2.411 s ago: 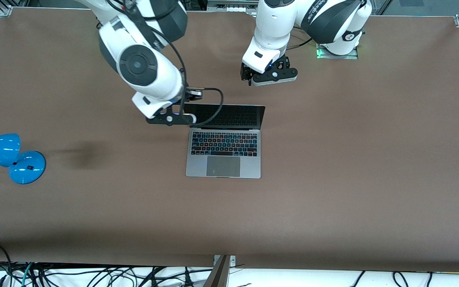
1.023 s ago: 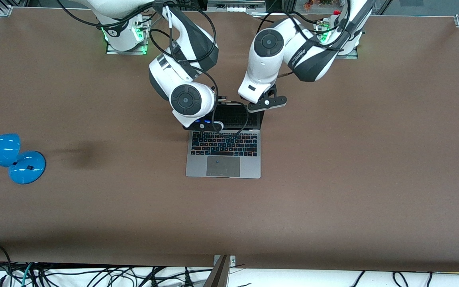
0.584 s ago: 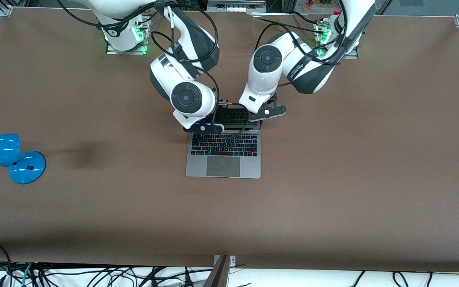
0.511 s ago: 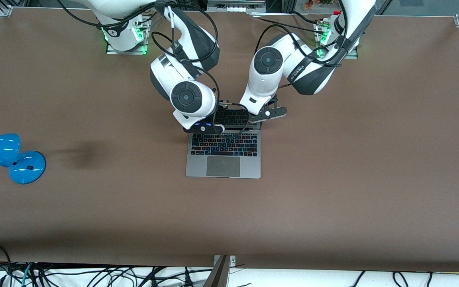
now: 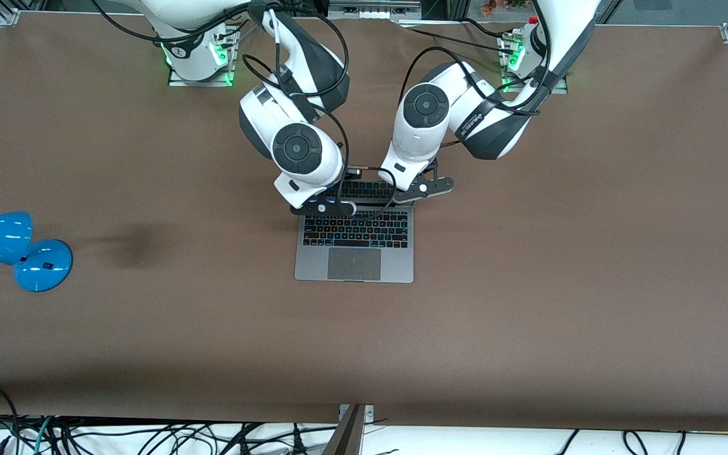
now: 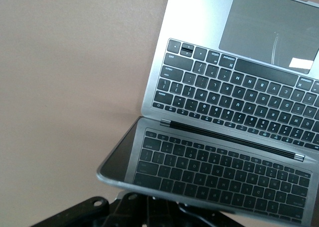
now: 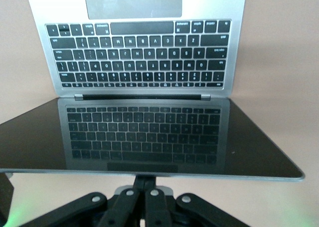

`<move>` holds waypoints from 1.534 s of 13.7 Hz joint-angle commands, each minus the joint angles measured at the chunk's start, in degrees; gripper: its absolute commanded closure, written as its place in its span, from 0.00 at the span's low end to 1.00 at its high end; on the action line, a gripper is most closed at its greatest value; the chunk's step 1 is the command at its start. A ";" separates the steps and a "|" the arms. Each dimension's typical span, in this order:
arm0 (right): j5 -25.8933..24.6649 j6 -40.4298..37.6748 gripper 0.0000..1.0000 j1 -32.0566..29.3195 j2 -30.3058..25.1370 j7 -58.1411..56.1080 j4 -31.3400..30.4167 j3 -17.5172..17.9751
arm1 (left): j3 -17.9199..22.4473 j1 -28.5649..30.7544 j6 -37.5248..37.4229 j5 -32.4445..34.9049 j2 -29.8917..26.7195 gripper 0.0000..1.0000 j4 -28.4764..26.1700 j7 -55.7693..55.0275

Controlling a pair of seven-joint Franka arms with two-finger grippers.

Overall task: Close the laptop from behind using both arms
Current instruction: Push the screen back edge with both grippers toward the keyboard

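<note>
Front view shows the laptop [image 5: 354, 243] open in the middle of the table [image 5: 528, 284], its lid still leaning back from the keyboard. The right gripper [image 5: 323, 203] and the left gripper [image 5: 419, 188] both sit at the lid's top edge, each with its fingers clenched together and holding nothing. In the right wrist view the dark screen [image 7: 149, 137] lies directly ahead of the closed fingers [image 7: 145, 197], which press on the lid's rim near its middle; in the left wrist view the rim meets the fingers nearer one corner. The risk I see is uneven pushing: if one arm leads, the lid could twist at the hinge. A fingertip could also slip off the thin rim, letting the lid drop shut hard.
</note>
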 commanded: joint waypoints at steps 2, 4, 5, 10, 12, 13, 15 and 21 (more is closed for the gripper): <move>-0.80 1.52 1.00 -0.41 0.39 -2.05 -0.21 -0.40 | -0.11 -0.40 -0.47 2.35 1.39 1.00 1.77 -0.47; -0.80 1.52 1.00 -0.58 0.39 -3.45 -0.13 -0.57 | -0.11 -0.40 -0.47 2.44 2.00 1.00 2.90 -0.30; -0.89 2.04 1.00 -0.76 0.39 -3.46 -0.13 -0.57 | -0.11 -0.40 -0.91 3.31 3.31 1.00 4.83 -0.38; -2.65 4.50 1.00 -1.02 0.65 -3.72 -0.13 -0.84 | -0.11 -0.49 -1.09 4.81 4.90 1.00 6.17 -0.65; -2.65 5.99 1.00 -1.02 1.17 -5.21 -0.13 -1.54 | -0.11 -0.49 -1.09 4.81 4.90 1.00 6.17 -0.65; -2.74 6.61 1.00 -0.94 1.61 -5.22 -0.13 -1.80 | -0.11 -0.49 -1.09 4.90 4.90 1.00 6.17 -0.65; -2.91 6.79 1.00 -0.94 1.96 -5.31 -0.13 -1.98 | -0.11 -0.49 -1.09 4.90 4.90 1.00 6.17 -0.65; -2.91 9.16 1.00 -0.94 2.76 -7.42 -0.21 -3.12 | 0.51 -0.49 -1.26 6.91 7.97 1.00 9.41 -0.47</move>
